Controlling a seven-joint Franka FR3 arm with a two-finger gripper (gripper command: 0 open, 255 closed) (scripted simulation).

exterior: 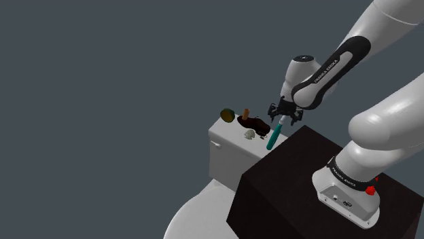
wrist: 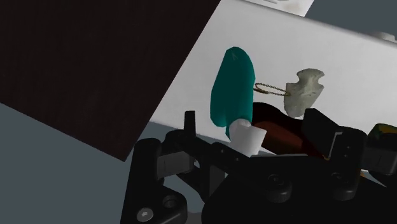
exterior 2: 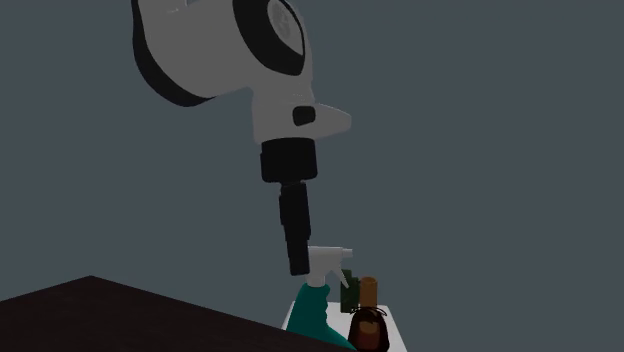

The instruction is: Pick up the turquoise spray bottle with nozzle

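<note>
The tool [wrist: 252, 124] is hanging released, its fingers straddling the white nozzle neck without touching it. The turquoise spray bottle [wrist: 230, 86] is standing upright on the white toilet tank lid [wrist: 343, 57], beside the dark stand [wrist: 95, 63]. It is probably light, rigid and slick, so gripping the narrow neck under the nozzle is looking safest.

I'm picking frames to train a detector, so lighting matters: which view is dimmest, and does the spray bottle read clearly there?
The second exterior view is dimmest: the white arm renders grey and the stand nearly black, yet the turquoise spray bottle is legible. Shoulder view: even light, no glare. Wrist view: brightest, the bottle flat-shaded against the white tank.
</note>
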